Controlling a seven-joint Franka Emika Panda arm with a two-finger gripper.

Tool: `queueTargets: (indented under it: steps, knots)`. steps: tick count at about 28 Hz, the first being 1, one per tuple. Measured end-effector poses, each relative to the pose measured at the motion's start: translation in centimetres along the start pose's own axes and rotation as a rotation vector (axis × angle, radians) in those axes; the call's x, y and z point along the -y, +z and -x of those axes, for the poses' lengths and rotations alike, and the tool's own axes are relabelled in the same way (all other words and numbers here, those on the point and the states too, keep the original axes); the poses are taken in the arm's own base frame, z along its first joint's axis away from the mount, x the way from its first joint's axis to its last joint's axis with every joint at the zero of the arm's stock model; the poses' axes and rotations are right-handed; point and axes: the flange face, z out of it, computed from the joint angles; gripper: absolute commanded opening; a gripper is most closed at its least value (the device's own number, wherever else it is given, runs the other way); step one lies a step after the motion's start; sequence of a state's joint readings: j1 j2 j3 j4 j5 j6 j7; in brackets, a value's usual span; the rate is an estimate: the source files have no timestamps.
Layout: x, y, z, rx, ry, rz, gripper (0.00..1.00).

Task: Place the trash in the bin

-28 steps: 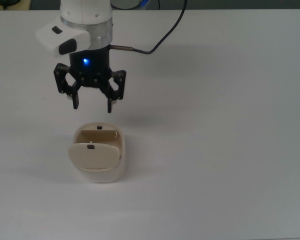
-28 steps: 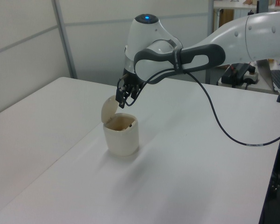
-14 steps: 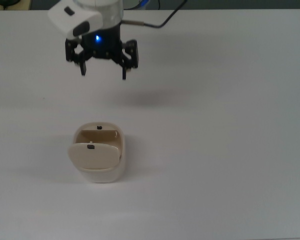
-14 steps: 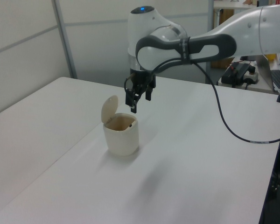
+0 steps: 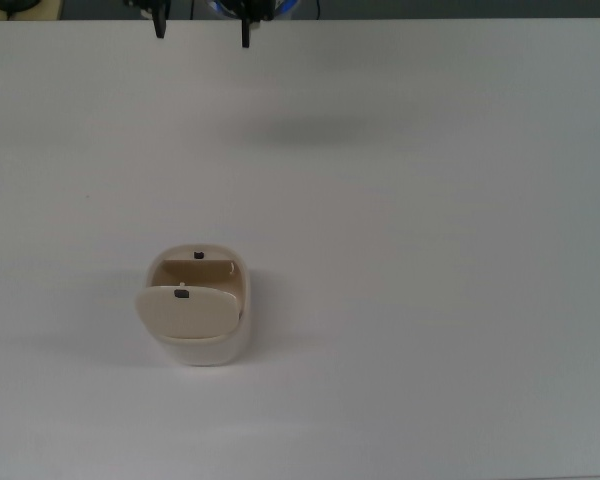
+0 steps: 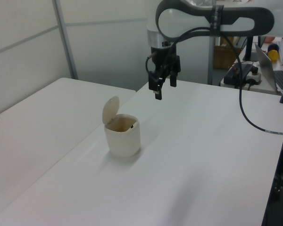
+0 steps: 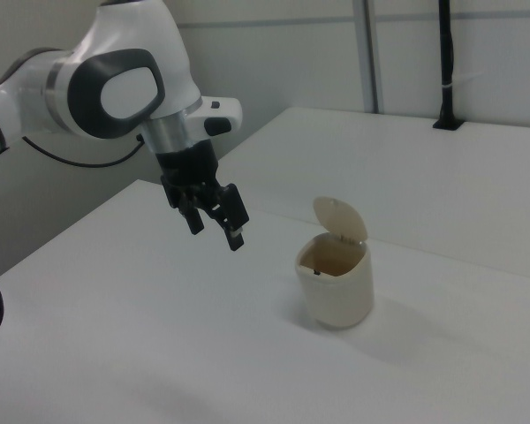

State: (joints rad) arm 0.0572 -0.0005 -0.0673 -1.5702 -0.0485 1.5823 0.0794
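Wide white tabletop point(image 6: 203, 155). Small beige plastic bin point(image 6: 123, 137) stands mid-table, flat lid tipped up. Black 2-finger tool point(image 6: 164, 88) hangs released and empty, above the tabletop, well apart at the left view's right. Trash unseen.

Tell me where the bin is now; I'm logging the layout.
The bin stands on the white table, left of centre in the top view, lid tipped up; the gripper hangs apart, above the left view's right of it.
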Motion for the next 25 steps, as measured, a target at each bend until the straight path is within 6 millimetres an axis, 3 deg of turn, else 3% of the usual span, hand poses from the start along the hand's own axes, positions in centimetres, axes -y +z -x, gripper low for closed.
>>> queueTargets:
  steps: [25]
  knots:
    - [-0.01, -0.02, 0.29, 0.007, -0.016, -0.003, 1.00]
